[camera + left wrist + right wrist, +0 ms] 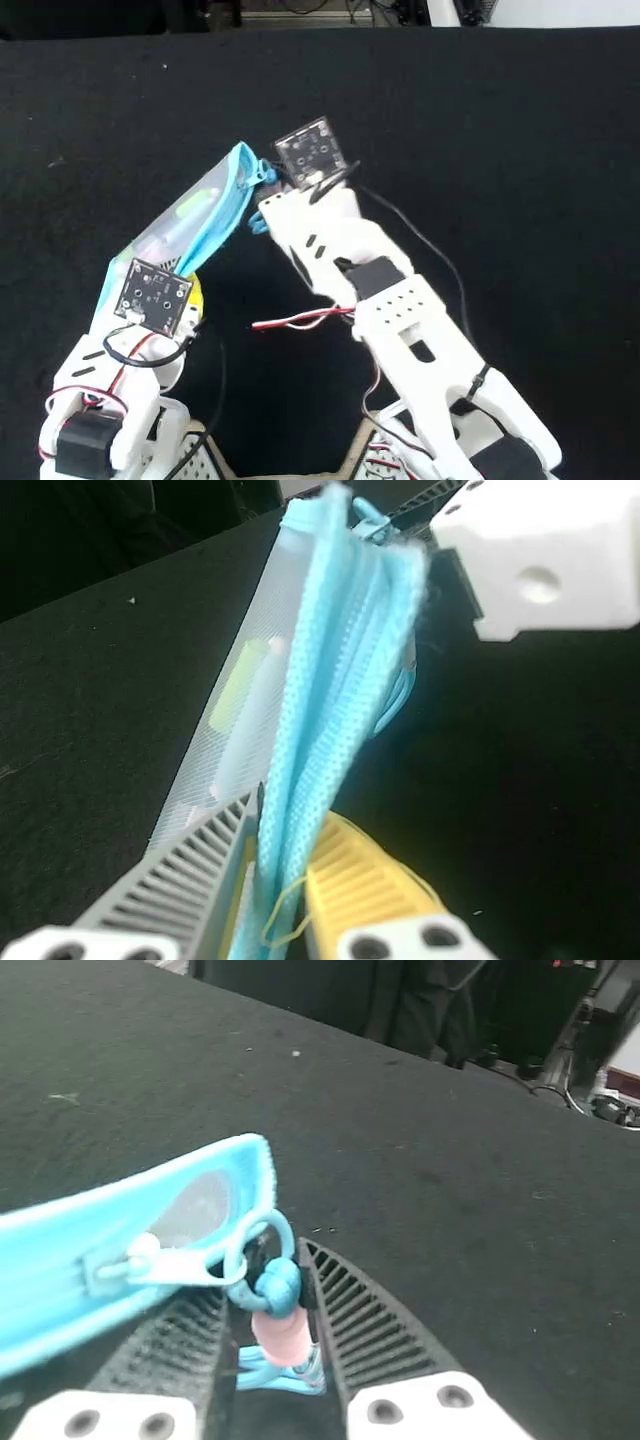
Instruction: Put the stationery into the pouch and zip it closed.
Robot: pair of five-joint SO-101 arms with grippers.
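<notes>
Stretching between the arms on the table's 9 o'clock side, the pouch looks light, soft and apt to sag or twist, so its seamed ends seem the surest hold. The left gripper is clamped on its 7 o'clock end. The right gripper pinches the zip cord at its 1 o'clock end, with loose wires at 5 o'clock.

The pouch's near end is hiding beneath the left arm's camera board. The stationery inside is showing only as blurred pale shapes, too vague to name.
</notes>
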